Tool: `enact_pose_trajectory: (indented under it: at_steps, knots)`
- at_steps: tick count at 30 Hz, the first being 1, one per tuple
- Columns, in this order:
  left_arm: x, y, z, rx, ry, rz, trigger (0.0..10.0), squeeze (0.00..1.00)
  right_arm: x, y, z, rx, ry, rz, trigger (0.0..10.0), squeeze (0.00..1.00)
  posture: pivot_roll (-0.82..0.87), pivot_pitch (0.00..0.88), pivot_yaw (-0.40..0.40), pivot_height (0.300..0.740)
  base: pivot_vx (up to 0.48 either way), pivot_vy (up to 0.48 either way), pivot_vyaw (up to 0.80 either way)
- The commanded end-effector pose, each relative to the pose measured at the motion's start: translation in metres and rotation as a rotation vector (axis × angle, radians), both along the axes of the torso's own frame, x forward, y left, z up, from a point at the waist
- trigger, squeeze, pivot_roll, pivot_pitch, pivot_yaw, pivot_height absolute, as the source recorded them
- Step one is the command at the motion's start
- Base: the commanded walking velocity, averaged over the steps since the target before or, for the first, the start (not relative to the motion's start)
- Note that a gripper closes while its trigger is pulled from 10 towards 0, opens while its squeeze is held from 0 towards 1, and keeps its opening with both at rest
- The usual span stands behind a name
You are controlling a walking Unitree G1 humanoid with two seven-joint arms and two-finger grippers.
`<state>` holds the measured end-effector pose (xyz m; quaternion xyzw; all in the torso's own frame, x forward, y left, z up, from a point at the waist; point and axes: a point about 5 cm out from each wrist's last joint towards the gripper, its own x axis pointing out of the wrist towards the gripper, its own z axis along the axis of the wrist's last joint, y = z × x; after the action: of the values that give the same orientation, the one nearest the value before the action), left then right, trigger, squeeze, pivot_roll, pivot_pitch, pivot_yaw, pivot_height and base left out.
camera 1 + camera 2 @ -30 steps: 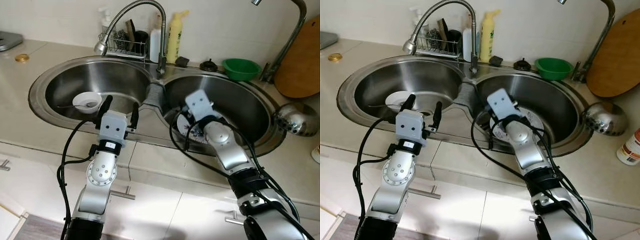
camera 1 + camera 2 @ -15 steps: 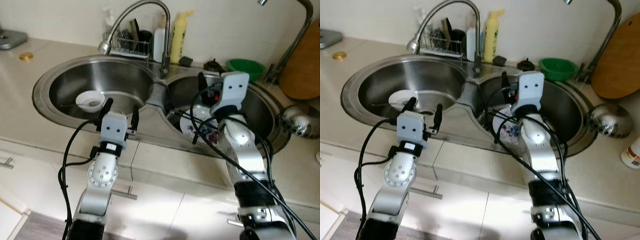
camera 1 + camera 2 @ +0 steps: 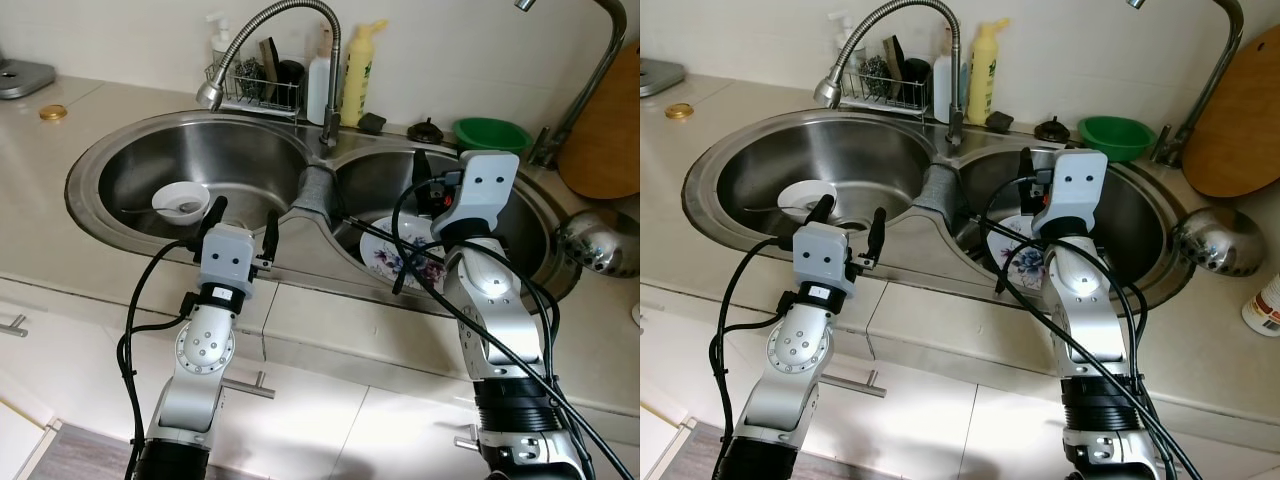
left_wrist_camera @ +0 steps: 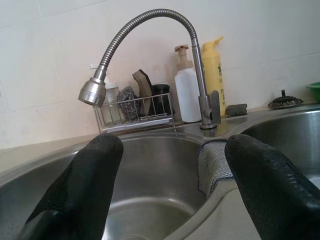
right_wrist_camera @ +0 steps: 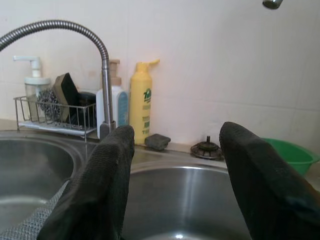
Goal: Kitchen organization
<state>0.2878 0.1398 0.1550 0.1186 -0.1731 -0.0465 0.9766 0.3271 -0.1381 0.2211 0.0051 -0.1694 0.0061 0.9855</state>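
A: Surface noted: a pale stone counter (image 3: 60,190) is set with a double steel sink (image 3: 300,270), tiled wall behind, white cabinet fronts (image 3: 300,400) below the front edge.

B: Left basin: a small white bowl (image 3: 180,202) is seen near its front-left wall, something like a spoon resting in it. Right basin: a flower-patterned plate (image 3: 392,255) is lying toward its front side. A grey cloth (image 3: 316,190) is draped over the divider between basins.

A: Back edge logged: a wire rack (image 3: 250,92) with scourers, a white pump bottle (image 3: 942,78) and a yellow bottle (image 3: 353,72) are lined beside the gooseneck faucet (image 3: 270,30). A green bowl (image 3: 487,133) is placed at the back-right rim, a wooden board (image 3: 605,120) is leaned at the far right, a steel ladle bowl (image 3: 592,240) is lying on the right edge.

B: Grippers: the left gripper (image 3: 238,212) is held over the sink's front rim by the left basin, fingers spread apart, nothing between them. The right gripper (image 5: 175,190) is raised above the right basin, over the plate, fingers likewise parted and empty.

A: A gold lid (image 3: 48,113) is noted at the counter's far-left back.
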Motion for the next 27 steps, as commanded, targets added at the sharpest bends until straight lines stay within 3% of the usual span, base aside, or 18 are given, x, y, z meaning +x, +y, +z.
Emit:
enact_pose_trajectory:
  at_steps: [1,7,27]
  knots:
    - [0.0009,-0.0022,0.0044,-0.004,-0.013,-0.011,10.0,0.0,-0.0029,-0.0045,0.0023,0.002,-0.009,-0.028,10.0,0.0,0.11,0.0,-0.075,0.74,0.0,0.0,0.0]
    - [0.0011,-0.0022,0.0046,-0.004,-0.014,-0.009,10.0,0.0,-0.0024,-0.0046,0.0035,0.011,-0.009,-0.039,10.0,0.0,0.11,0.0,-0.077,0.74,0.0,0.0,0.0]
    - [-0.0001,-0.0031,0.0047,0.0,-0.022,-0.016,10.0,0.0,-0.0035,-0.0026,0.0036,-0.007,-0.022,-0.063,10.0,0.0,0.11,0.0,-0.081,0.74,0.0,0.48,0.0]
